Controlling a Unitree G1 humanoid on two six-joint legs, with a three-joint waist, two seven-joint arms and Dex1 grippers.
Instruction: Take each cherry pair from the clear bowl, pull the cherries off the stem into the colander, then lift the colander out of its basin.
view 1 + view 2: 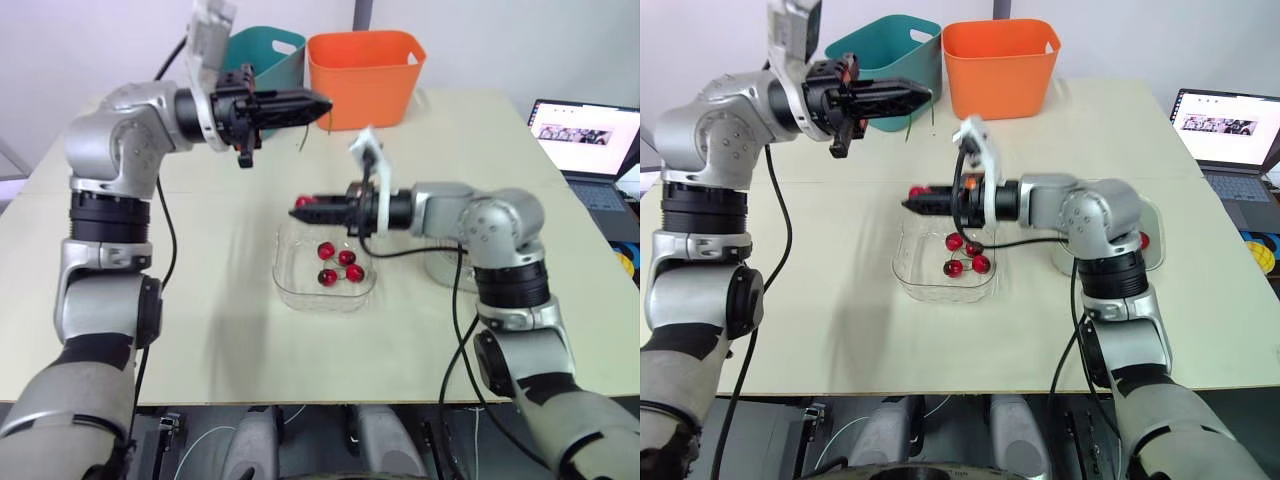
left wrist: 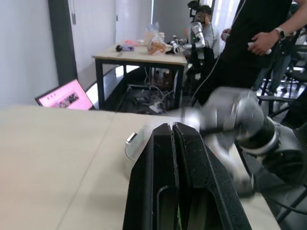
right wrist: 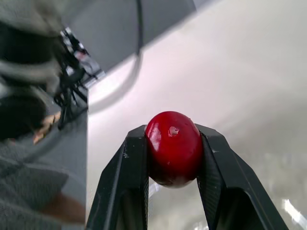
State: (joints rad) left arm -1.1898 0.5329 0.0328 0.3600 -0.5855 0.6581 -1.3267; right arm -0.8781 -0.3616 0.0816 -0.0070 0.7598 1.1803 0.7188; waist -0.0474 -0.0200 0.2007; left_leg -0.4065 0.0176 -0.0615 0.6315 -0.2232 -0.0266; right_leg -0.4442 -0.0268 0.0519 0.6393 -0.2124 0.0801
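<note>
Although the worktop (image 1: 200, 300) gives us plenty of room, the step in hand looks like a short carry: a freed cherry has to reach the colander. We take the pale round vessel (image 1: 440, 272), half hidden behind the right forearm, for the colander in its basin. It sits well to the right of the clear bowl (image 1: 295, 285), where four cherries (image 1: 327, 250) lie. Our right gripper (image 1: 303, 207) hovers over the bowl's far left rim, jaws clamped on one red cherry (image 3: 172, 148). Our left gripper (image 1: 318, 104) is raised before the teal bin (image 1: 255, 50), jaws pressed shut on what seems a thin green stem (image 1: 302, 140). We should keep the squeeze gentle, swing right, and open only when low over the colander, so the cherry cannot bounce out.
</note>
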